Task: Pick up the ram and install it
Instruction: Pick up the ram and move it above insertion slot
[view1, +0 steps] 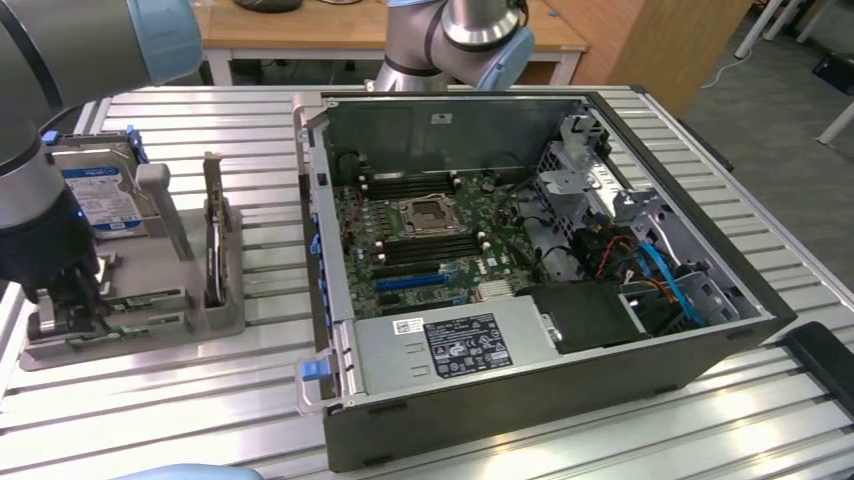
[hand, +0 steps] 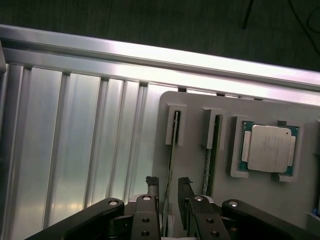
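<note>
- Ram (hand: 172, 150) stands on edge in a slot of the grey holder (hand: 195, 100). The holder sits on the exterior view's left, beside the open computer case (view1: 534, 400).
- Gripper (hand: 168, 182) straddles the ram, jaws apart with a gap on each side; nothing grasped.
- A second stick (hand: 212, 150) stands just beside it, with the processor chip (hand: 270, 148) beyond.
- Judged light, stiff, thin and fragile; pinch the flat faces at mid-length and avoid the contact edge.

The arm (view1: 34, 170) stood bent low at the exterior view's left. The pincer (hand: 169, 184) pointed downward, fingers (hand: 185, 187) parted.
</note>
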